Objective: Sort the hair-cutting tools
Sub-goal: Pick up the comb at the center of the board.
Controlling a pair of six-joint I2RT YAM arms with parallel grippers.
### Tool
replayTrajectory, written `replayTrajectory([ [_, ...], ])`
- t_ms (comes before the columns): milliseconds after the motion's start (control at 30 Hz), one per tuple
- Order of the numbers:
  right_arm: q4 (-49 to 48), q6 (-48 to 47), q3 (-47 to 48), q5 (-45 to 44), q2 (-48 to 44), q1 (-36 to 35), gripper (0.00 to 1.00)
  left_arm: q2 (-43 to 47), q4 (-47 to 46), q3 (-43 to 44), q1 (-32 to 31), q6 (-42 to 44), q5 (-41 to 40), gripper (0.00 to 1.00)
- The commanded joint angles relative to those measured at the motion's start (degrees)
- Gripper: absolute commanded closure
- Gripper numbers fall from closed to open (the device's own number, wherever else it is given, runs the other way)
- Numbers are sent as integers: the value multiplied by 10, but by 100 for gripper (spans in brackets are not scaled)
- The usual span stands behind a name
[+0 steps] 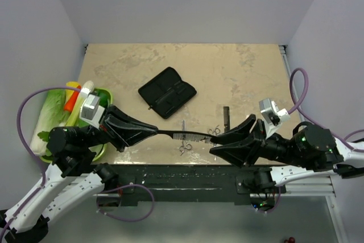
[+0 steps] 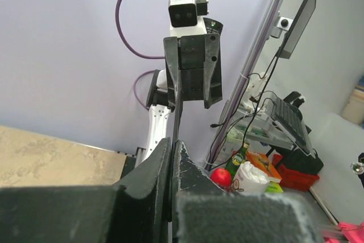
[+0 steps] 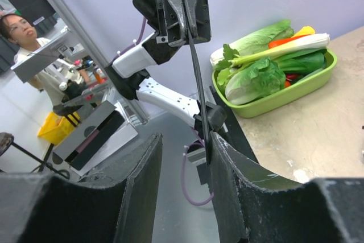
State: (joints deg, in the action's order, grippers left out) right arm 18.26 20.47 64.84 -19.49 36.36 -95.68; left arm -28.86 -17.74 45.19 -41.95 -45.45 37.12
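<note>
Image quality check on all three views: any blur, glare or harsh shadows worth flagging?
Top external: even, diffuse light with only soft shadows, and the comb is sharp. Left wrist: the left gripper's fingers are dark and soft up close, while the background is sharper. Right wrist: the right gripper's fingers are underexposed and slightly soft, the green tray is crisp, and there is no glare.

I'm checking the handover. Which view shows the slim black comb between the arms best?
Top external: the slim black comb shows side-on, nearly its whole length and teeth. Both wrist views show it only edge-on, a thin dark line.
</note>
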Motion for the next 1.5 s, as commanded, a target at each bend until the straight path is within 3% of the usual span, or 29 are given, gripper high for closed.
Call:
replayTrajectory([
  [0, -19, -15, 17, 9, -3, 0, 60, 10, -4, -1, 1, 5, -8, 100],
  [267, -26, -21, 20, 17, 18, 0, 66, 12, -3, -3, 2, 4, -10, 100],
  [467, -39, -32, 21, 18, 22, 0, 79, 14, -2, -11, 2, 1, -8, 100],
  [833, -49, -40, 20, 25, 16, 1, 75, 25, -2, -27, 2, -3, -13, 100],
  [933, -51, -43, 20, 28, 20, 0, 82, 27, -1, -27, 2, -3, -14, 100],
  [1033, -51, -45, 19, 25, 21, 1, 99, 26, -1, -26, 2, -3, -14, 100],
  [1200, -53, -46, 13, 17, 19, 1, 100, 24, 7, -27, 2, -6, -17, 100],
  [1267, -44, -46, 15, 4, 20, 0, 100, 22, 19, -32, 2, -3, -24, 89],
  [1333, -24, -43, 23, -11, 26, 0, 100, 21, 58, -32, 2, 19, -48, 67],
  [1367, -1, -39, 30, -32, 25, 1, 100, 21, 78, -32, 1, 28, -79, 47],
  [1400, 10, -38, 31, -41, 23, 0, 100, 21, 123, -31, 2, 40, -101, 39],
  [1467, 39, -26, 32, -76, 9, 1, 100, 15, 172, -22, 2, 66, -171, 13],
])
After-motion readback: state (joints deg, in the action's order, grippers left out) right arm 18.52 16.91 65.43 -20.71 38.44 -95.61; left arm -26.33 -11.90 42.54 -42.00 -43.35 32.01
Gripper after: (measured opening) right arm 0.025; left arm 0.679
